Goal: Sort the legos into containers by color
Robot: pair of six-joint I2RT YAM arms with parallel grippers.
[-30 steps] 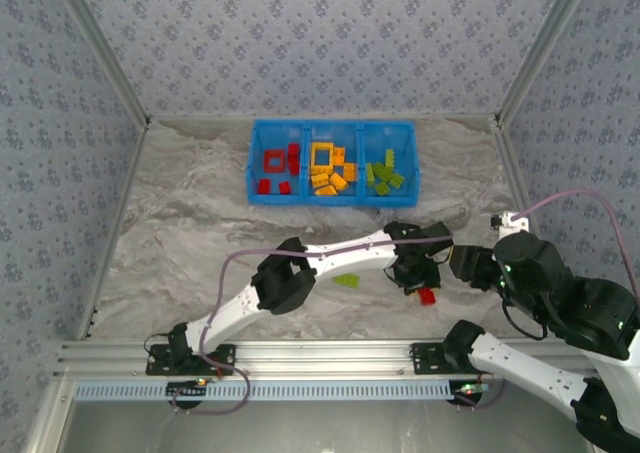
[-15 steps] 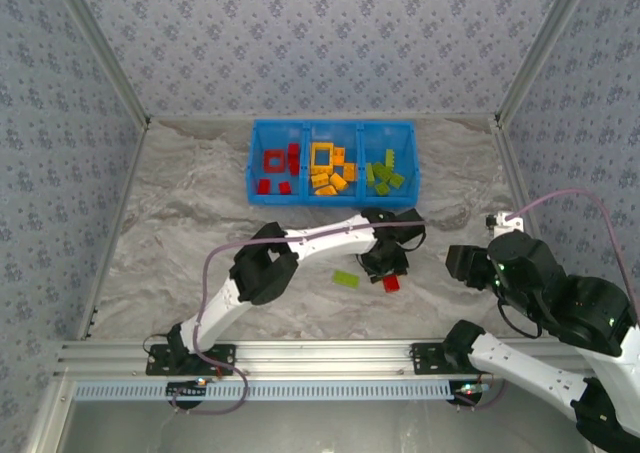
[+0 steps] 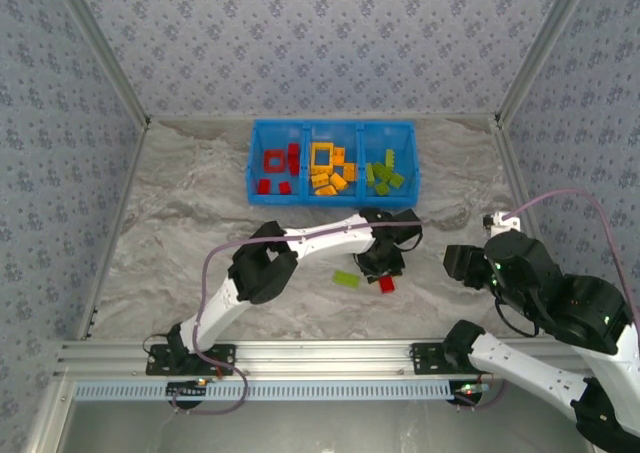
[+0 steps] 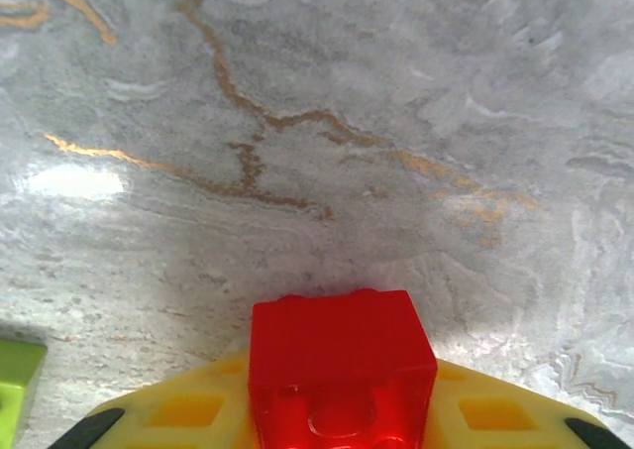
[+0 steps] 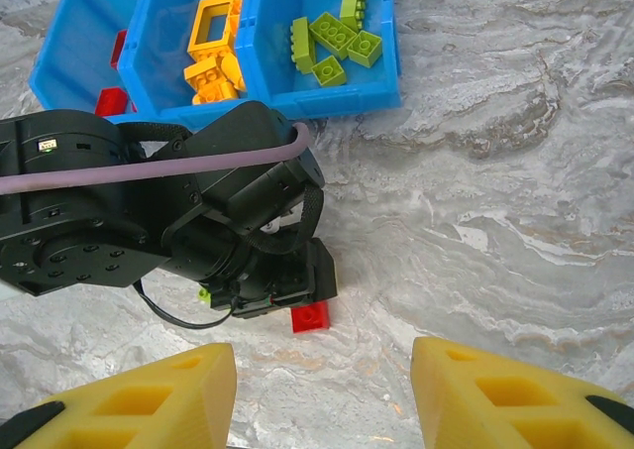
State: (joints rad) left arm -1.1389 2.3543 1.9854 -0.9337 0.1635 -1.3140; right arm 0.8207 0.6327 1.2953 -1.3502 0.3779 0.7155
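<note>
Left gripper [image 3: 381,263] is clenched on the small red plastic brick [image 4: 342,355] at mid marble bench [image 4: 297,122]. Next comes the carry to the blue plastic tray [image 3: 331,201], left compartment, reds. Right gripper [image 5: 322,380] is spread, idle.

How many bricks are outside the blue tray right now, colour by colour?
Red: 1, the red brick held in the left pincer.
Lime green: 1, the green brick on the table.
Orange-yellow: 0.
Total: 2.
</note>
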